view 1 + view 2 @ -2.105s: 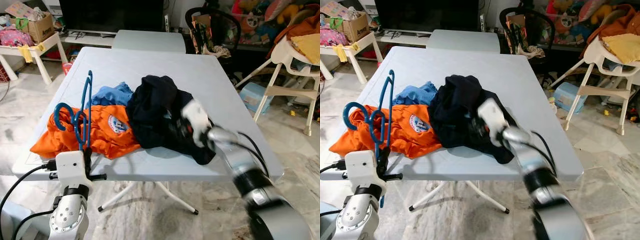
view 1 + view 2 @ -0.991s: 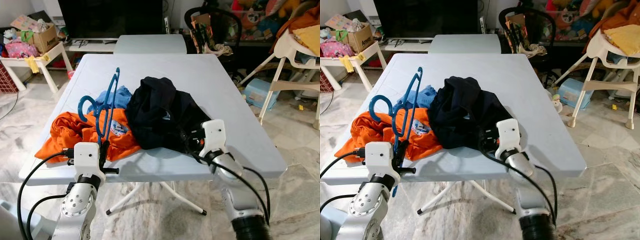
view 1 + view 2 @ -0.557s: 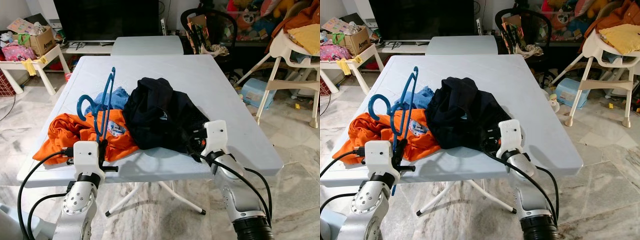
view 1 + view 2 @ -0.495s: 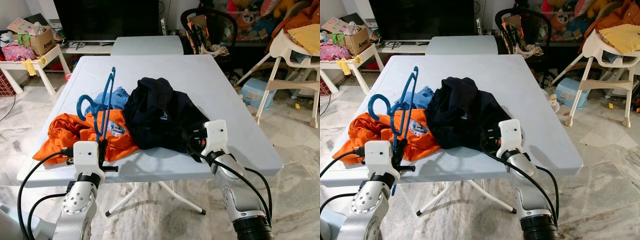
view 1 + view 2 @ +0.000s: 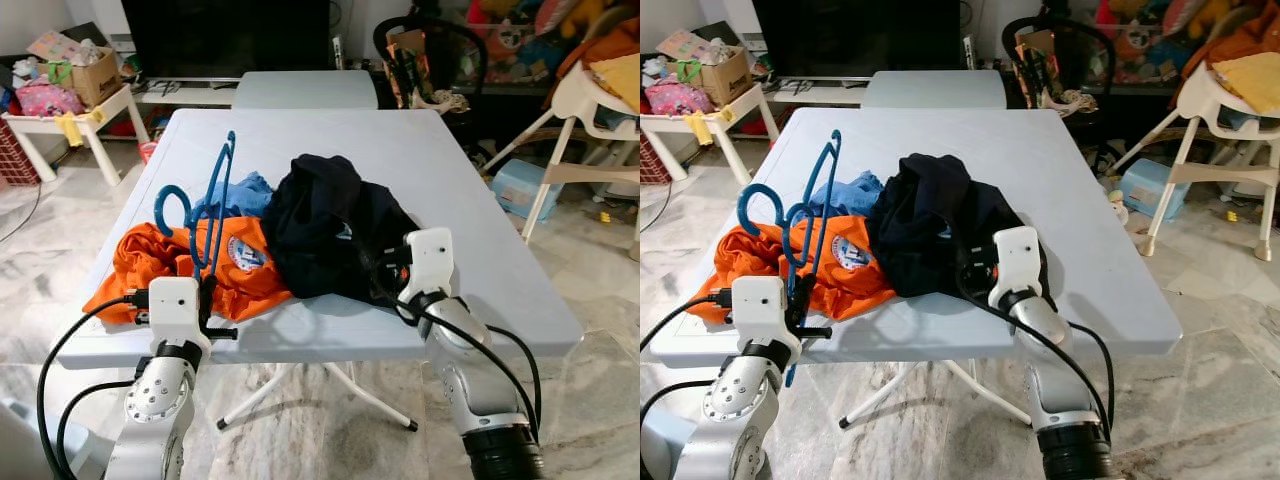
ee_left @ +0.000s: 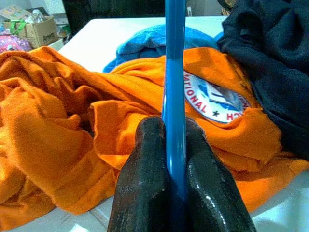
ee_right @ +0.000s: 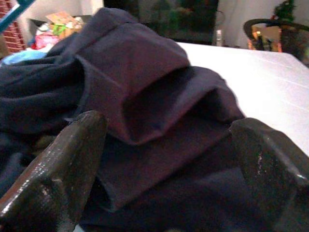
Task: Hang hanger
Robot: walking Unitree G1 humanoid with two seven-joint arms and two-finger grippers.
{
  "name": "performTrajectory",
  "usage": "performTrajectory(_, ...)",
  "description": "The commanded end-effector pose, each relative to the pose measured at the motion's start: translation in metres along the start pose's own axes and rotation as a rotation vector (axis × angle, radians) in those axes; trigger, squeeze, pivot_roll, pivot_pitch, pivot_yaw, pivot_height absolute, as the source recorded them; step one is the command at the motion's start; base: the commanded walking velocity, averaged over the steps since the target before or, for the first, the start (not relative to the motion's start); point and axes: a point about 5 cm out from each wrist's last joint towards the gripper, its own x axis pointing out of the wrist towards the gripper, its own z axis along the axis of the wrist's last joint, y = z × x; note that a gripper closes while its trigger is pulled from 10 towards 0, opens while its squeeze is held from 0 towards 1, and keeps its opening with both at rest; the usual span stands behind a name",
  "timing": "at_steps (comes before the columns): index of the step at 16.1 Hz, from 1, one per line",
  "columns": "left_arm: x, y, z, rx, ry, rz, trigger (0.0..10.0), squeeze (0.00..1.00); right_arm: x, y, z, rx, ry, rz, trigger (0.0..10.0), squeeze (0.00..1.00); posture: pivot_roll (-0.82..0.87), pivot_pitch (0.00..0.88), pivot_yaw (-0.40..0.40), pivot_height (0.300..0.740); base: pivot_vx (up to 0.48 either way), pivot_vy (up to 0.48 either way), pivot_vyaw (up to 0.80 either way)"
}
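Hanger [image 5: 208, 215], blue plastic, upright over near-left part of white table [image 5: 320, 130], hook curling left, pinched at its lower bar by left gripper [image 6: 173, 159], both black fingers [image 6: 145, 183] pressed tight against the bar. Beneath it: orange shirt [image 5: 160, 270] with round printed logo, light blue garment [image 5: 240, 195] just beyond. Right gripper [image 7: 169, 159] at near edge of dark navy garment [image 5: 330, 225], fingers [image 7: 63, 169] spread wide on either side of a fold, gripping nothing. Second table [image 5: 305, 88] and black TV [image 5: 225, 35] far behind, white high chair [image 5: 600, 120] far right.
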Motion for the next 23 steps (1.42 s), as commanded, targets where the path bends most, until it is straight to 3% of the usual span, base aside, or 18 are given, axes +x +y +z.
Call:
performTrajectory(1, 0.0015, -0.0007, 0.001, 0.002, 0.005, -0.002, 10.0, 0.0, 0.0003, -0.0021, 0.0047, 0.003, -0.017, -0.013, 10.0, 1.0, -0.03, 0.0, 0.005, 0.74, 0.0, 0.274, 0.0)
performTrajectory(23, 0.0005, -0.0036, -0.003, 0.016, 0.021, -0.012, 10.0, 0.0, 0.004, 0.0022, 0.0065, -0.005, -0.02, 0.001, 10.0, 0.92, -0.02, 0.0, 0.002, 0.74, 0.0, 0.373, 0.0)
